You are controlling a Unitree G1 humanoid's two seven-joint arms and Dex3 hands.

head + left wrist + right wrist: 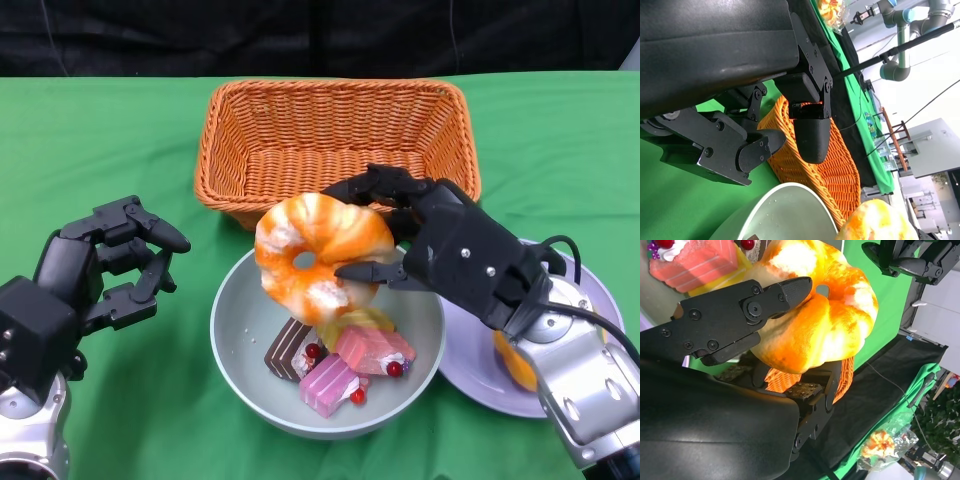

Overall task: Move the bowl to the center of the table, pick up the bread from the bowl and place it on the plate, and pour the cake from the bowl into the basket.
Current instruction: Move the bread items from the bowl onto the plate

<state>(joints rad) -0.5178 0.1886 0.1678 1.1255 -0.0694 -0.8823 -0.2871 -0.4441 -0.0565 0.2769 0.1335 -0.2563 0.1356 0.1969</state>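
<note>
My right hand (pixel 440 245) grips a ring-shaped orange and white bread (pixel 318 255) and holds it tilted above the pale green bowl (pixel 235 345). In the right wrist view the black fingers (pixel 770 297) clamp the bread (pixel 825 325) from both sides. Several cake slices (pixel 345 365), pink, brown and yellow, lie in the bowl. The woven orange basket (pixel 335 140) stands just behind the bowl. A lilac plate (pixel 470 370) sits to the right, partly hidden under my right forearm. My left hand (pixel 105 270) hovers left of the bowl, fingers apart and empty.
An orange item (pixel 515 365) lies on the plate beneath my right wrist. Green cloth (pixel 100 150) covers the table, with black backdrop behind. In the left wrist view the basket (pixel 835 170) and bowl rim (pixel 785 210) lie close to my left fingers (pixel 812 135).
</note>
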